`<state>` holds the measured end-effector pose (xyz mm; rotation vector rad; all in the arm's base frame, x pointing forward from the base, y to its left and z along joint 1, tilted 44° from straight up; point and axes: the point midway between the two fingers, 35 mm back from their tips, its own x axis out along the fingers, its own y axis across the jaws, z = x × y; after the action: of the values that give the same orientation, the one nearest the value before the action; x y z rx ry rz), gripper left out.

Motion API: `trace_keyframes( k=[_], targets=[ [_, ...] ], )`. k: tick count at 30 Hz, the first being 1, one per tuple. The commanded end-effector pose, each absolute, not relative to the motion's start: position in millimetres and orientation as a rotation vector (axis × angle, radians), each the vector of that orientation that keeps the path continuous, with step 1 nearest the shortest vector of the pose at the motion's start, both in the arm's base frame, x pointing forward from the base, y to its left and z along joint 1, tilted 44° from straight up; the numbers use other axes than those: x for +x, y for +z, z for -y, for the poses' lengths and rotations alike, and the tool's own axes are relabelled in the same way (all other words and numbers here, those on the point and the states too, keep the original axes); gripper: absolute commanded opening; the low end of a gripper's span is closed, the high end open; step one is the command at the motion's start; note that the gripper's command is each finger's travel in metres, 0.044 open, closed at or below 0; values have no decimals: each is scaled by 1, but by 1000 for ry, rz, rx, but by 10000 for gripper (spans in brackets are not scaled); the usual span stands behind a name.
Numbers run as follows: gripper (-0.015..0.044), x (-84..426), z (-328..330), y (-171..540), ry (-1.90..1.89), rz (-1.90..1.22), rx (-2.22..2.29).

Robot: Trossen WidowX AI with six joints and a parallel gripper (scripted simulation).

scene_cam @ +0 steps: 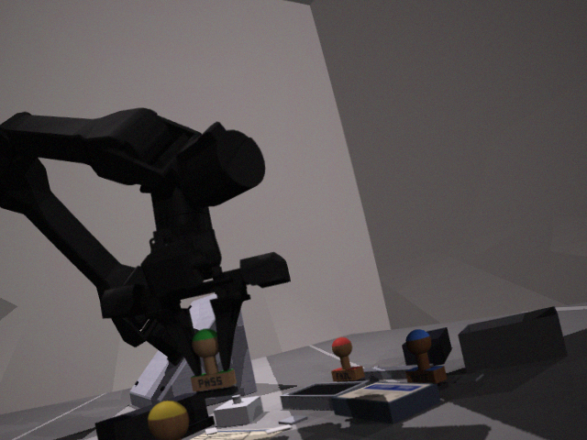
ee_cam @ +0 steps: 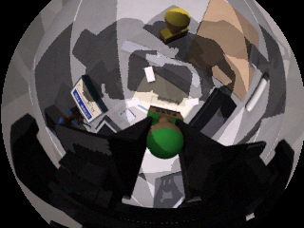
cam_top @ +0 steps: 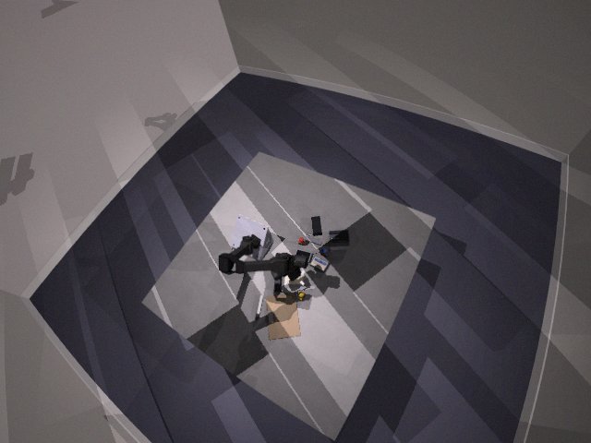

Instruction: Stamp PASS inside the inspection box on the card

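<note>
My gripper [scene_cam: 212, 368] [ee_cam: 163, 122] is shut on the PASS stamp [scene_cam: 213, 380] [ee_cam: 164, 142], which has a green-topped knob. The stamp is upright and raised, its base clear of the surface. The cream card [ee_cam: 159, 89] [scene_cam: 241, 434] lies below and beyond it in the wrist view, with small white pieces at its edges. The stamp and fingers cover part of the card; I cannot make out the inspection box or any print. The open ink pad [scene_cam: 322, 390] has a dark surface and stands beside its blue labelled lid [scene_cam: 386, 395] [ee_cam: 87, 100] [cam_top: 319, 262]. The stamp's underside is hidden.
A yellow-topped stamp [cam_top: 301, 295] [scene_cam: 168, 420] [ee_cam: 177, 20] stands near the card and a tan board [cam_top: 283, 324] [ee_cam: 228, 43]. A black block [ee_cam: 213, 111] is beside the card. A white box [scene_cam: 238, 411], red FAIL stamp [scene_cam: 345, 362], blue-topped stamp [scene_cam: 419, 355] and dark bin [scene_cam: 512, 338] also stand around.
</note>
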<state>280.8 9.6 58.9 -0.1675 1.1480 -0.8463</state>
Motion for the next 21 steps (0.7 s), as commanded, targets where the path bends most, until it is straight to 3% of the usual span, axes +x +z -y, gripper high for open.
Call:
trace_keyframes(
  k=[1, 13, 21],
  targets=[
    [0, 280, -14, 64, -848, -1148, -160],
    [0, 277, -26, 77, -849, -1147, -161],
    [0, 304, -41, 73, -849, -1146, -158]
  ],
)
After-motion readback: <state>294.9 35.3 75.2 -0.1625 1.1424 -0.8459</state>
